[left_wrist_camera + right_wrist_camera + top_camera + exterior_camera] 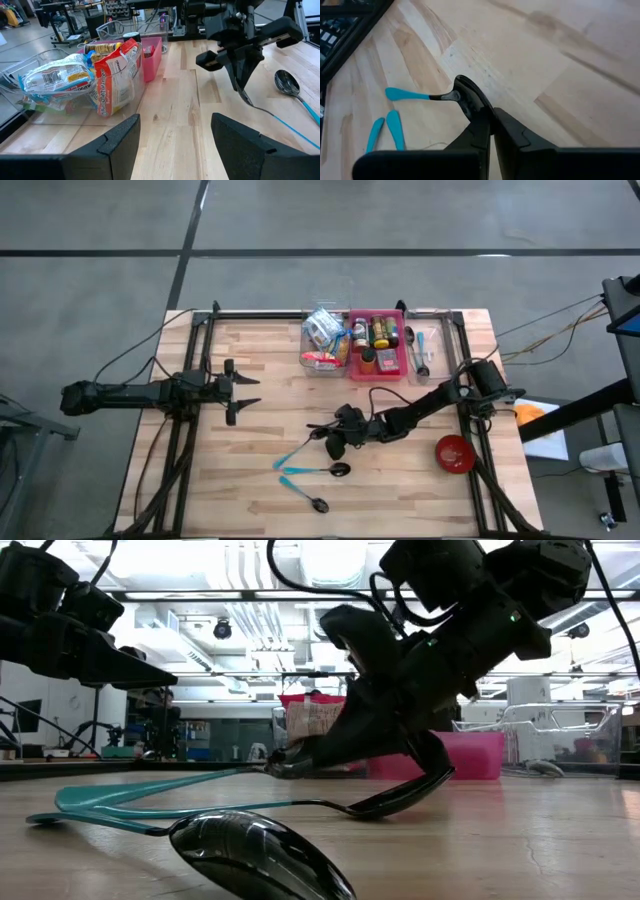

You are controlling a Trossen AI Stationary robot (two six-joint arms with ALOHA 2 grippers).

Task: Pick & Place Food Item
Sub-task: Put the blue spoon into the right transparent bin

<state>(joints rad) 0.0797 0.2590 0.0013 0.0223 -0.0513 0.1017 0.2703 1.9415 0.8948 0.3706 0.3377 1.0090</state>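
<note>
**Ana:** What had the right gripper (334, 442) got hold of?

**Ben:** Its two fingers were pressed together on the bowl end of one teal-handled spoon (465, 100). That end was lifted a little, and the tip of the teal handle trailed down to the wood. The gripper stood over the middle of the tabletop (260, 480), somewhat toward the near edge.

**Ana:** How many spoons were there altogether?

**Ben:** Three. Besides the pinched one, a second spoon (340, 470) lay flat just beside the gripper on its near side. A third spoon (318, 505) lay closer still to the near edge. All three had teal handles, which fanned toward the left.

**Ana:** And the food?

**Ben:** It was not in either gripper. The snack packets (117, 75) sat in a clear bin (305, 340) at the far edge. Touching that bin stood one pink bin (152, 55) of jars, and beside it a second clear bin (437, 350) held utensils. That made three bins in a row. The packets and jars overlapped too much to count.

**Ana:** Anything else on the wood?

**Ben:** One red bowl (454, 453) sat near the right edge, well apart from the spoons.

**Ana:** And the other arm?

**Ben:** The left gripper (250, 391) hung over the left half of the tabletop, fingers spread, with nothing between them.
</note>
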